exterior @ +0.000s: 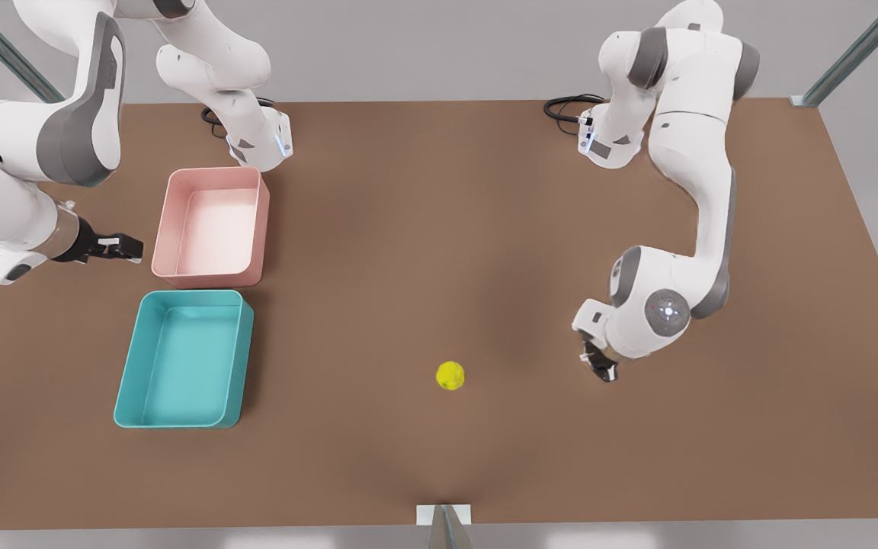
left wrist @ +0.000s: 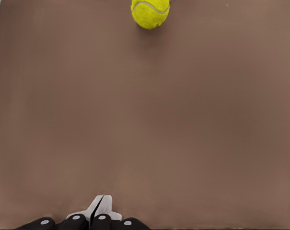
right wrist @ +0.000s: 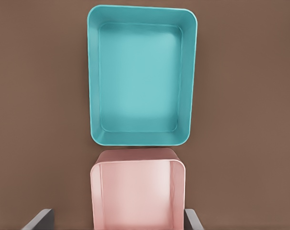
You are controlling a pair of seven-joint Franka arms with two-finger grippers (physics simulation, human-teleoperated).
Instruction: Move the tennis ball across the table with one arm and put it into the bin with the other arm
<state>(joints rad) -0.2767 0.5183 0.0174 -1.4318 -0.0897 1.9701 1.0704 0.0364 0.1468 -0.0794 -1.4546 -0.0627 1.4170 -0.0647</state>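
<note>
The tennis ball [exterior: 450,375] rests on the brown table [exterior: 439,229], about midway between left and right and in the front half. My left gripper [exterior: 600,366] hovers low at the front view's right of the ball, a short gap away, shut with nothing held; its white fingertips [left wrist: 98,206] touch, and the ball [left wrist: 150,12] lies well ahead of them. The teal bin [exterior: 184,358] sits empty at the front view's left. My right gripper [exterior: 123,248] hangs open beside the pink tray, above and behind the bin [right wrist: 137,76], and waits.
An empty pink tray [exterior: 214,229] stands just behind the teal bin, almost touching it; it also appears in the right wrist view [right wrist: 135,191]. Both arm bases and cables sit at the table's back edge. A small bracket [exterior: 443,515] marks the front edge.
</note>
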